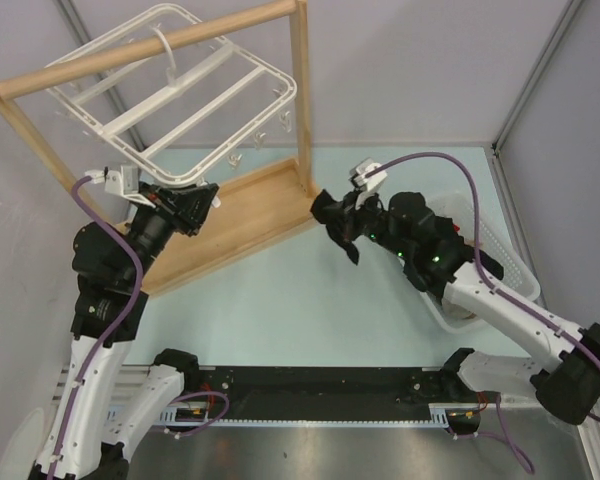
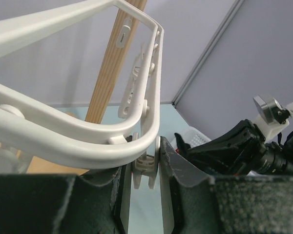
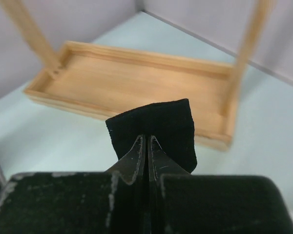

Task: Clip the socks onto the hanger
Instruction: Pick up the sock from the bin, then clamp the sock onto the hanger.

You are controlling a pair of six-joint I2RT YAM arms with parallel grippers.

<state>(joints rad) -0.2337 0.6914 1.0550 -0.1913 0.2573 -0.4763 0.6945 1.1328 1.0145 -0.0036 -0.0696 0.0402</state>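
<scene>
Top view: pale green tabletop point(image 1: 280, 300) is lying between grey walls point(image 1: 430, 60); the white hanger point(image 1: 180, 90) is hanging tilted from the wooden stand point(image 1: 300, 100), left fingers point(image 1: 205, 200) are reaching under its near rim, and right fingers point(image 1: 348, 228) are carrying a black sock point(image 1: 325, 208) between stand and white basket point(image 1: 500, 250). Left wrist: those fingers are standing almost closed, pinching a hanger clip point(image 2: 145, 168). Right wrist: fingers are pressing fully together on the sock, above the stand's tray point(image 3: 136, 78).

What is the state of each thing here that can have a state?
Tall wooden frame stand: upright.
White plastic rectangular hanger: hanging tilted from its top bar; no sock clipped.
Small white clip on its corner: gripped between the left fingers.
Black fabric sock: pinched in the shut right fingers, above the table.
</scene>
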